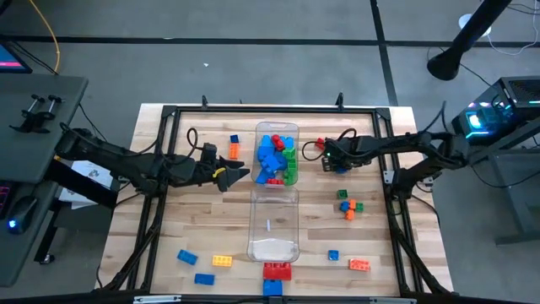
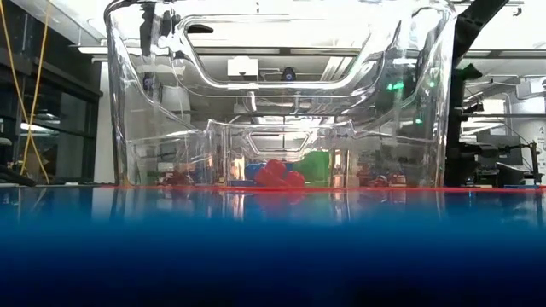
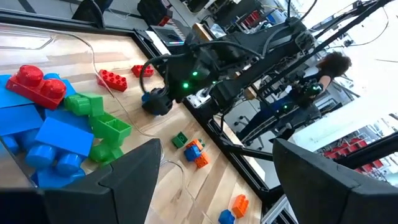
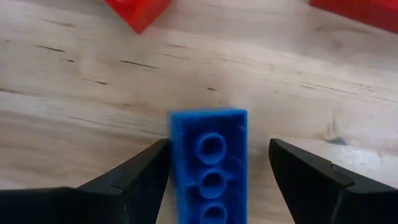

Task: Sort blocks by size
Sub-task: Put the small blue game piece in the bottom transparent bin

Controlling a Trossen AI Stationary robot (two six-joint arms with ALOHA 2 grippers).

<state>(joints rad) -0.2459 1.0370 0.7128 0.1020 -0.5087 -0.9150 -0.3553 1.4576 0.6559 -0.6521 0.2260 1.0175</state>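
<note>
We are straddling the blue block (image 4: 210,165) with our right hand (image 4: 214,180), fingers apart. It is looking light, rigid and slick, so we are aiming at its long flat sides. Our left hand (image 3: 214,180) is hanging open at nine o'clock of the bin (image 1: 293,127).

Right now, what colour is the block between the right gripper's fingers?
Blue block; right wrist view shows it best.

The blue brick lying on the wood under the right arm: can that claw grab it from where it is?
Probably yes. The right claw is open, with a finger on each side of the blue brick. Nothing sits between them. The red bricks lie farther off on the table.
</note>
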